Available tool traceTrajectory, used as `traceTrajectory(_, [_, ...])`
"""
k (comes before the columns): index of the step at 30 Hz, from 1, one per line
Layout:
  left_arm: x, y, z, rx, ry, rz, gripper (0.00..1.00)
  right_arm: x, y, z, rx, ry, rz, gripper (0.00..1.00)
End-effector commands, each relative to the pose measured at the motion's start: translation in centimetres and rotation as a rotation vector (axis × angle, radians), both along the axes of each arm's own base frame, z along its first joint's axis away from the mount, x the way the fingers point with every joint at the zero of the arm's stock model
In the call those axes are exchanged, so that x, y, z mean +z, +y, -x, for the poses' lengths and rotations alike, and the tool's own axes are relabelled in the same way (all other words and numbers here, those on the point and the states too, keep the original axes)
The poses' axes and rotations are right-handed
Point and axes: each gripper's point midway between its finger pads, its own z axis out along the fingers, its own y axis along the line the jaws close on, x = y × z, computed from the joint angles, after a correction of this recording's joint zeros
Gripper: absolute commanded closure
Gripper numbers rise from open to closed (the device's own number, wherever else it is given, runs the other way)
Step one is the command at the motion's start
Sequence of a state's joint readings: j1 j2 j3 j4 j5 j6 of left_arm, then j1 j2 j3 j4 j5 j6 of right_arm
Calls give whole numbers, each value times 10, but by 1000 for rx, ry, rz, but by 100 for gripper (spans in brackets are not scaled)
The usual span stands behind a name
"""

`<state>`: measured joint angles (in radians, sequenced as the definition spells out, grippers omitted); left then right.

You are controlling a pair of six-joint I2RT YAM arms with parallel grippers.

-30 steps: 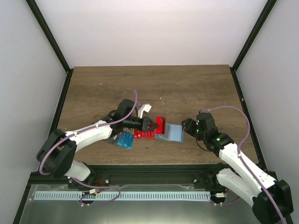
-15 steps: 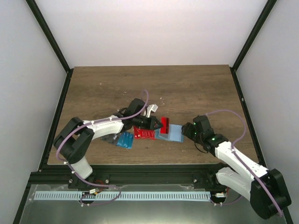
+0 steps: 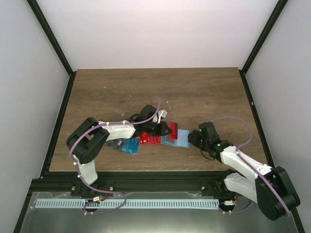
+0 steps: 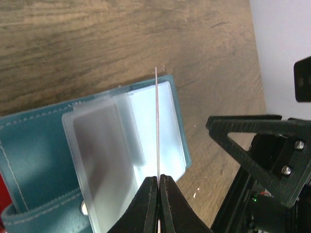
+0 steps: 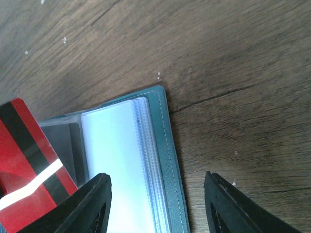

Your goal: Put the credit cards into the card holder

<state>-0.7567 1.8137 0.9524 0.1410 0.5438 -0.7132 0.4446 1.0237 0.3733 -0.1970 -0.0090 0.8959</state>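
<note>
Currently the left gripper is clenched on a single red card. The left wrist view shows that card edge-on, as a thin line running out from the closed fingertips. The card hangs directly over the card holder. The holder lies open and flat on the tabletop, somewhat right of the middle and closer to the near edge than to the far one. Its teal cover carries pale stitching, and clear plastic sleeves fan out from inside it. Whether the card's far end touches a sleeve cannot be told.

The right gripper hovers low at the holder's right end. Its jaws are spread apart and grasp nothing, and the holder's stitched border shows between them.

The other credit cards lie on the tabletop to the left of the holder. A bunch of red ones sits just beside it, then come blue cards, then a dark card farthest toward the left edge. All of them lie along the near part of the tabletop.
</note>
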Motion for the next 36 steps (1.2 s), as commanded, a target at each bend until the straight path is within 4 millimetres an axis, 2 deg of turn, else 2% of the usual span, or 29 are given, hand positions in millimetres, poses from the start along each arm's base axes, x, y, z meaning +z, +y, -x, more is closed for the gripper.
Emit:
traceTrajectory(1, [4, -9, -16, 35, -45, 10, 96, -3, 2, -4, -7, -5, -15, 46])
traceTrajectory(15, [-10, -8, -27, 64, -61, -43, 96, -11, 1, 1, -1, 15, -5, 53])
traceTrajectory(36, [-17, -15, -16, 13, -21, -5, 96, -15, 3, 2, 10, 36, -12, 56])
